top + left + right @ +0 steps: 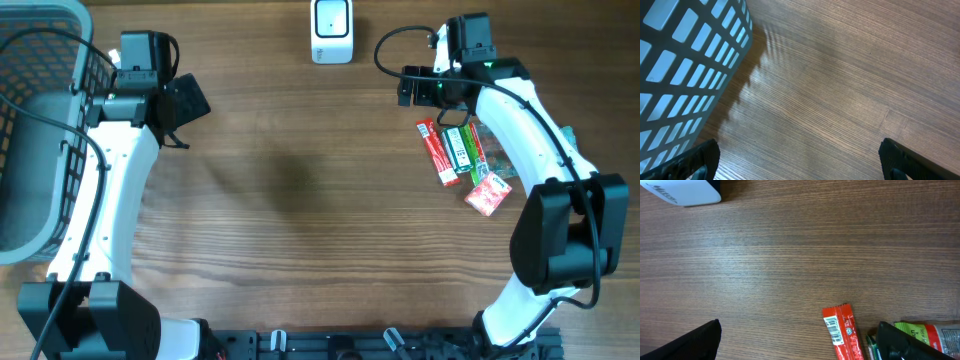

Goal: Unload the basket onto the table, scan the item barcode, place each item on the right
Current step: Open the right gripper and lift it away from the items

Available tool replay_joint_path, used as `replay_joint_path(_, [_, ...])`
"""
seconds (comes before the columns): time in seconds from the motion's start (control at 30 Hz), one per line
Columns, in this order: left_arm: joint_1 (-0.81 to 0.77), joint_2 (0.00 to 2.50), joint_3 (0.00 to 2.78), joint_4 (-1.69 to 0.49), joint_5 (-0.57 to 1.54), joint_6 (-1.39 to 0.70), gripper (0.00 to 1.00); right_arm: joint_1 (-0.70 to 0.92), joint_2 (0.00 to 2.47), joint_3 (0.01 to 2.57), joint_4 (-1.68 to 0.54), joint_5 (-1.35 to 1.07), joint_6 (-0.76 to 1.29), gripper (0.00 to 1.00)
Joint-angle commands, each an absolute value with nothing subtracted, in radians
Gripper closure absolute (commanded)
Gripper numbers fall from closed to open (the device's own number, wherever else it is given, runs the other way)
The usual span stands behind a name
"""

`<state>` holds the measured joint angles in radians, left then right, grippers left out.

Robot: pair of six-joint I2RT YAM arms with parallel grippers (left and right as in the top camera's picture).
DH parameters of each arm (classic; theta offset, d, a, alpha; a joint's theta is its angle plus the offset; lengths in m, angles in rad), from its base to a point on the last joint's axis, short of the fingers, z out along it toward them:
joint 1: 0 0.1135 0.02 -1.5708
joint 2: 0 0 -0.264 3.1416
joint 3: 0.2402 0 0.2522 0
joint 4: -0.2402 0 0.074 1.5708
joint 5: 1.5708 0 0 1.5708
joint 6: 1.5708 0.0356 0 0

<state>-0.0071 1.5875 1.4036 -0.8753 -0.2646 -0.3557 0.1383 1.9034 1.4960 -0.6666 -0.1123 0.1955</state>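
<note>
Several snack packets lie at the table's right: a long red stick packet point(436, 152) point(842, 332) with its barcode facing up, green packets point(462, 150) point(930, 331) beside it, and a small red packet point(488, 193). The white barcode scanner point(332, 30) point(685, 192) stands at the back centre. My right gripper point(418, 88) point(797, 341) hovers open just left of the packets' far ends, holding nothing; the red stick lies near its right finger point(900, 342). My left gripper point(185, 100) point(800, 161) is open over bare wood, with nothing between its fingers.
A grey mesh basket point(40, 130) point(680, 65) stands at the table's left edge, close beside the left arm. Wooden tabletop point(300, 200) stretches between the two arms.
</note>
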Motion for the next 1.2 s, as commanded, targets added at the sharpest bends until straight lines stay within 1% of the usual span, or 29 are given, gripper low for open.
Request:
replay_joint_path(0.0, [-0.002,1.585,1.412,-0.876,-0.27,-0.344,0.0,0.135,1.892,1.497,-0.662,-0.13,0.184,0.0])
replay_joint_path(0.33, [-0.002,1.585,1.412,-0.876,-0.27,-0.344,0.0,0.135,1.892,1.497,-0.662,-0.129,0.184,0.0])
replay_joint_path(0.37, [-0.002,1.585,1.412,-0.876,-0.27,-0.344,0.0,0.135,1.892,1.497,-0.662,-0.129,0.184,0.02])
replay_joint_path(0.43, [-0.002,1.585,1.412,-0.876,-0.27,-0.344,0.0,0.135,1.892,1.497,-0.662,-0.129,0.184,0.0])
replay_joint_path(1.17, [-0.002,1.585,1.412,-0.876,-0.27,-0.344,0.0,0.135,1.892,1.497,-0.662,-0.129,0.184,0.0])
